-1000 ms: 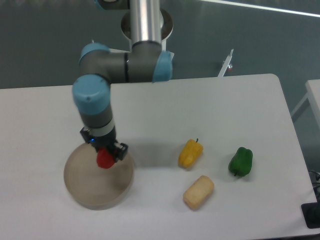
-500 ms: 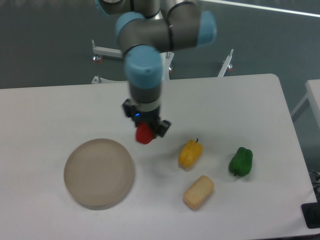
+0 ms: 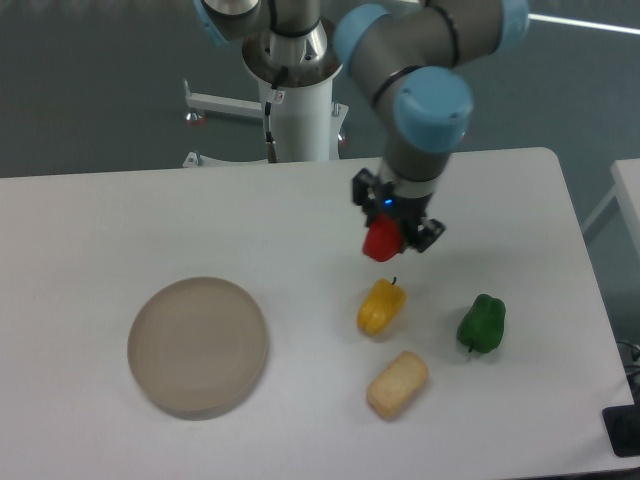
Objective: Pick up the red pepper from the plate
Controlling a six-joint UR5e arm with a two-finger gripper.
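The red pepper [image 3: 380, 242] hangs in the air above the table, held in my gripper [image 3: 392, 236], which is shut on it. It is just above and behind the yellow pepper [image 3: 381, 306]. The beige plate [image 3: 198, 346] lies bare at the front left of the table, far to the left of the gripper.
A green pepper [image 3: 482, 323] lies to the right of the yellow one. A pale bread-like block [image 3: 397, 383] sits in front of them. The arm's base column [image 3: 298, 100] stands at the table's far edge. The table's right edge is near the green pepper.
The gripper has carried the red pepper up off the plate and across to the right, from over the plate to above the yellow pepper. The plate now lies bare.
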